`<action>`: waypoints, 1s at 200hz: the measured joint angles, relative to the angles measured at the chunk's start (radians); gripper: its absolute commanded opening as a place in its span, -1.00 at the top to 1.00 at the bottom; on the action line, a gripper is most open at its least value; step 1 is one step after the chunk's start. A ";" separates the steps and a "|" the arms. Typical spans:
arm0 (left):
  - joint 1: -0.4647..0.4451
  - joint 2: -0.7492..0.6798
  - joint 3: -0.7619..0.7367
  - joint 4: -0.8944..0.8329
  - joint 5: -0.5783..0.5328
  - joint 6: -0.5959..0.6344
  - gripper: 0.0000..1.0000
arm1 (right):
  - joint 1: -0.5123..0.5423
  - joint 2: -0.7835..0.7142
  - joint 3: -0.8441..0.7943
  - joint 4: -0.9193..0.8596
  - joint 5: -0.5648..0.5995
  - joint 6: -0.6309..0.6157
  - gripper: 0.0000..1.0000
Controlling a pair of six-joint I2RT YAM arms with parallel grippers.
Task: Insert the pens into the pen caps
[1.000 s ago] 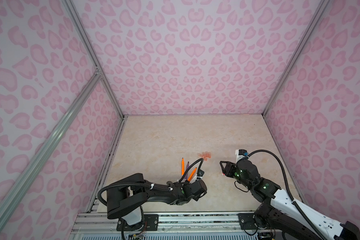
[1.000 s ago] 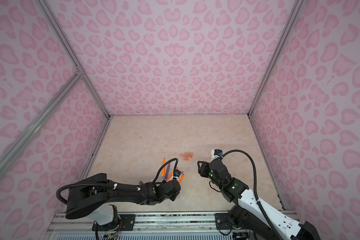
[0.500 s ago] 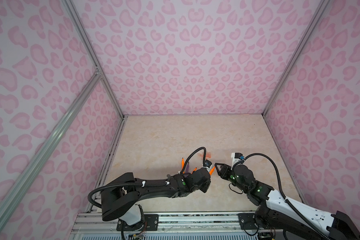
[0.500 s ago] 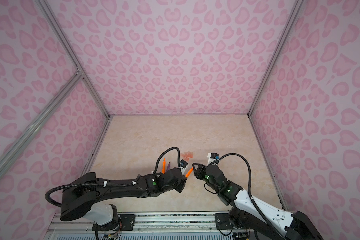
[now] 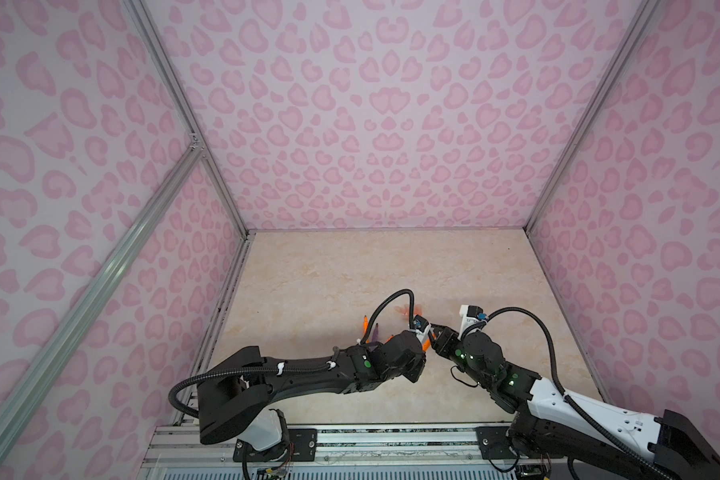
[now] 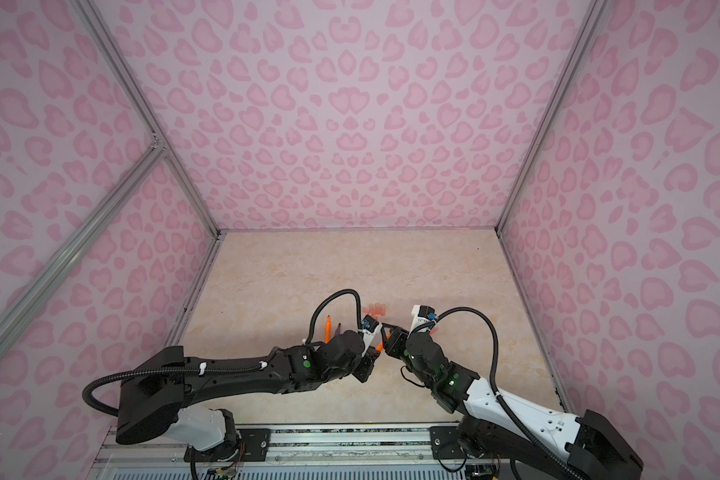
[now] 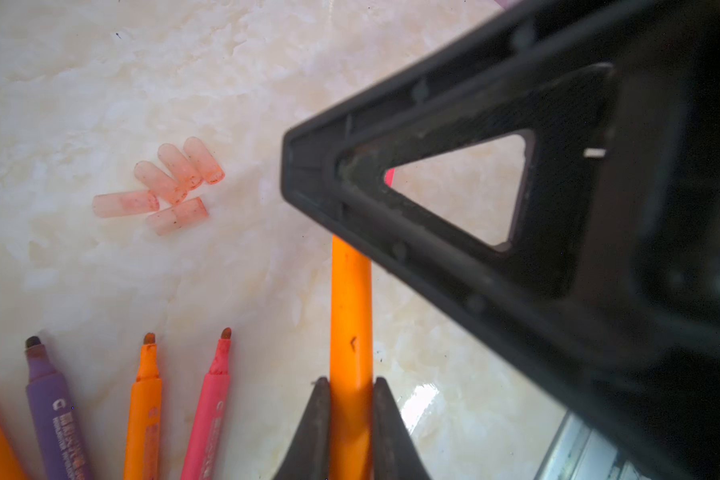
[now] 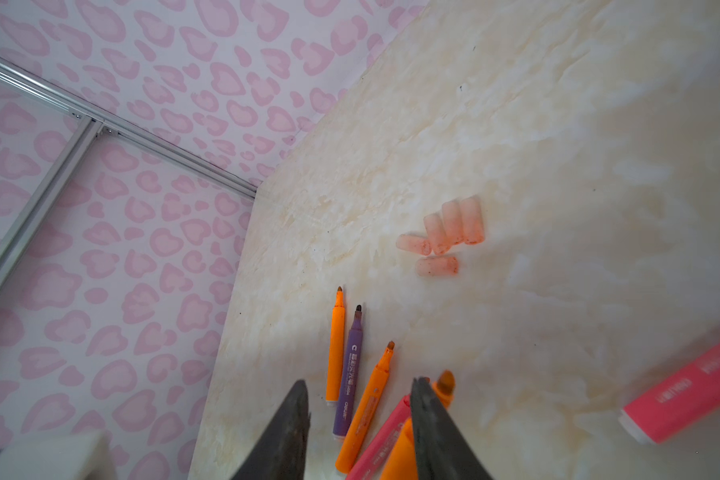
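Left wrist view: the left claw (image 7: 350, 380) pinches an orange pen (image 7: 350, 299) by its barrel. In the right wrist view the right claw (image 8: 360, 381) stands spread, with a purple pen (image 8: 348, 365) printed "deli" lying just beyond its tips and five frosted pink caps (image 8: 445, 232) clustered farther out on the table (image 8: 558, 124).

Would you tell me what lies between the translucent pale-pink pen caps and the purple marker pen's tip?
Only bare marbled tabletop separates caps and purple pen, in both wrist views.
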 measured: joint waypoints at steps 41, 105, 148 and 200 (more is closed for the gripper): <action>0.016 0.000 0.001 0.005 -0.008 -0.013 0.94 | 0.017 -0.097 -0.015 -0.053 0.041 0.010 0.09; 0.020 -0.019 0.013 0.015 0.042 -0.012 0.93 | 0.019 -0.039 -0.038 -0.027 0.050 0.026 0.01; 0.019 -0.036 0.008 0.027 0.070 -0.008 0.93 | 0.019 0.019 -0.027 0.029 0.034 0.026 0.19; 0.014 -0.041 0.000 0.035 0.098 -0.003 0.93 | 0.020 0.053 -0.021 0.059 0.034 0.046 0.63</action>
